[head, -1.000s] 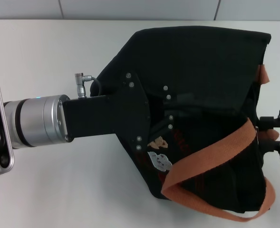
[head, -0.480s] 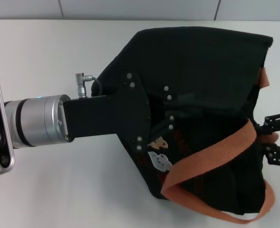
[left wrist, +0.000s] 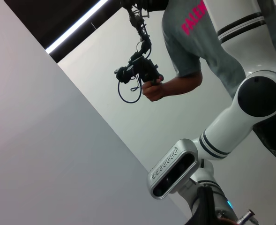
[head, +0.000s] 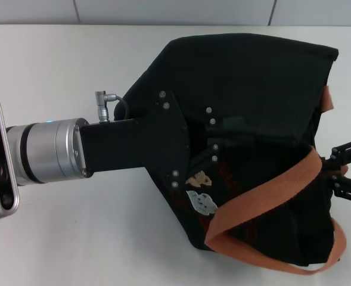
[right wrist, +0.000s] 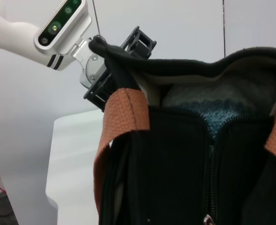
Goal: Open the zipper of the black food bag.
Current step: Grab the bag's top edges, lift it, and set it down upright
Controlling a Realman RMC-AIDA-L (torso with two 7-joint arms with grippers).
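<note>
The black food bag (head: 252,89) lies on its side on the white table (head: 74,226), with its orange-brown handles (head: 264,190) looping toward the front. My left gripper (head: 217,146) reaches over the bag from the left. In the right wrist view the left gripper (right wrist: 110,56) is shut on a raised fold of the bag's fabric. At the bag's right end is my right gripper (head: 336,171), its black links converging at the bag's edge. The zipper (right wrist: 208,178) is parted at its far end over grey-blue lining, and the silver pull tab (right wrist: 206,219) sits close to the right wrist camera.
Bare white table lies left of and in front of the bag. The wall (head: 163,11) runs along the table's far edge. A person (left wrist: 189,42) holding a black device stands beyond the robot's white arm (left wrist: 250,108).
My right gripper has shifted a little to the left at the bag's end. The bag's far right corner and the handle loop have shifted slightly. The left arm has held still.
</note>
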